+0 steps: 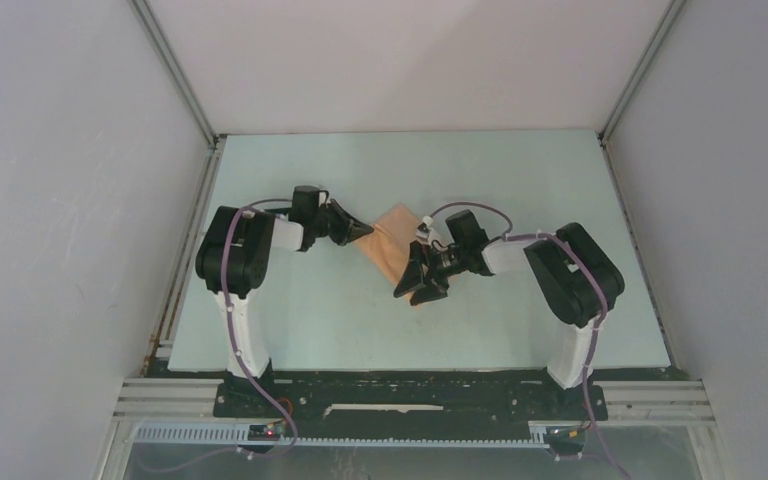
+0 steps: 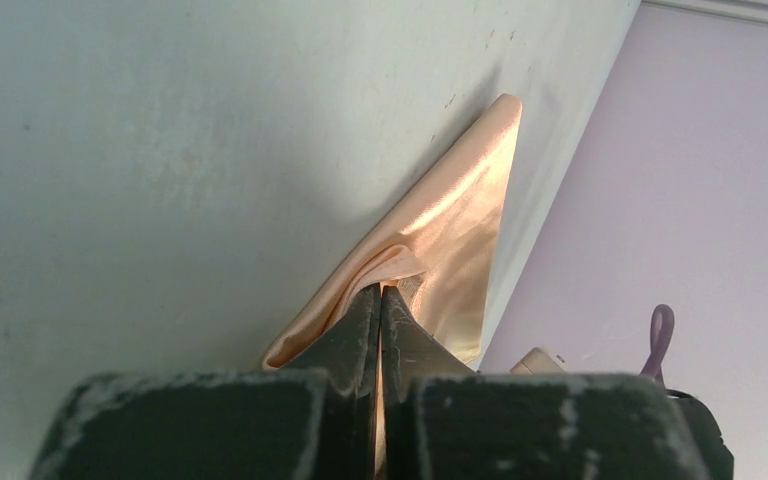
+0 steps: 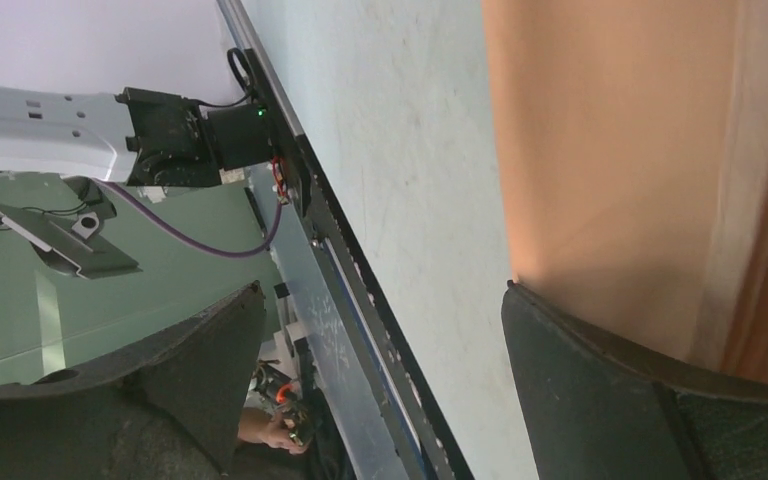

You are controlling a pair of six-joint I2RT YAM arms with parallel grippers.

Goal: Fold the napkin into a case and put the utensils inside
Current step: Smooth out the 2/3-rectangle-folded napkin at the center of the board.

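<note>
The peach napkin (image 1: 392, 240) lies folded in the middle of the table. My left gripper (image 1: 363, 230) is shut on its left corner; in the left wrist view the dark fingers (image 2: 360, 325) pinch a fold of the shiny peach cloth (image 2: 460, 210). My right gripper (image 1: 420, 285) is open at the napkin's near left edge, one finger (image 3: 580, 370) over the cloth (image 3: 610, 150), the other (image 3: 200, 360) off it. No utensils are in view.
The pale green table (image 1: 520, 180) ends at white walls left, right and back. A black rail (image 1: 410, 385) with the arm bases runs along the near edge; the rail also shows in the right wrist view (image 3: 360, 270).
</note>
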